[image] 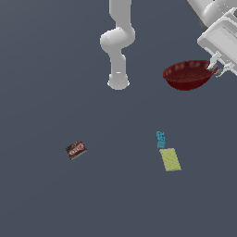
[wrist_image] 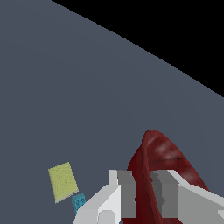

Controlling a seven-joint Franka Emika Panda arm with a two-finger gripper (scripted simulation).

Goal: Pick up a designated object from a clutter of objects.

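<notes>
The dark red round bowl [image: 187, 74] hangs in the air at the exterior view's upper right, lifted off the grey floor. My gripper [image: 215, 66] is shut on its rim at the exterior view's right side. In the wrist view the bowl [wrist_image: 164, 157] stands on edge between my two fingers [wrist_image: 126, 194], which clamp its rim from both sides; my gripper [wrist_image: 142, 192] is closed on it. The yellow-green flat packet [image: 170, 159] and the small teal block [image: 160, 139] lie below on the floor, also seen in the wrist view as the packet [wrist_image: 62, 181] and the block [wrist_image: 78, 202].
A small brown-red box [image: 76, 149] lies on the floor at the exterior view's left. The arm's white base [image: 118, 81] stands at the upper middle. The floor [image: 115, 194] is flat dark grey.
</notes>
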